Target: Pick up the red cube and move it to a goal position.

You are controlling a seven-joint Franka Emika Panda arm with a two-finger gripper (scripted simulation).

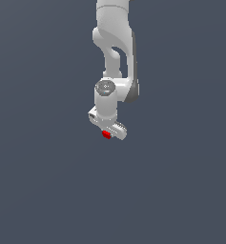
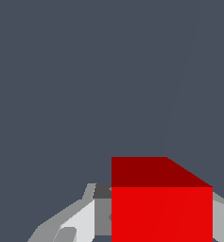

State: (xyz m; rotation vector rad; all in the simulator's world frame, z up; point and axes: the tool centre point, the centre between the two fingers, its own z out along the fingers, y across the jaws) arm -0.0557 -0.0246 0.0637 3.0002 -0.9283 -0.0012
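The red cube [image 1: 106, 135] shows as a small red spot tucked under the white gripper [image 1: 108, 134] at the end of the arm, near the middle of the exterior view. In the wrist view the red cube [image 2: 161, 205] fills the space between the two grey-white fingers [image 2: 80, 220], which press on its sides. The gripper is shut on the cube. Only a small part of the cube is hidden by the hand in the exterior view.
The white arm [image 1: 113, 43] comes down from the upper edge of the exterior view. Everything around it is a flat, uniform dark grey-blue surface [image 1: 38, 181] with no other objects or edges showing.
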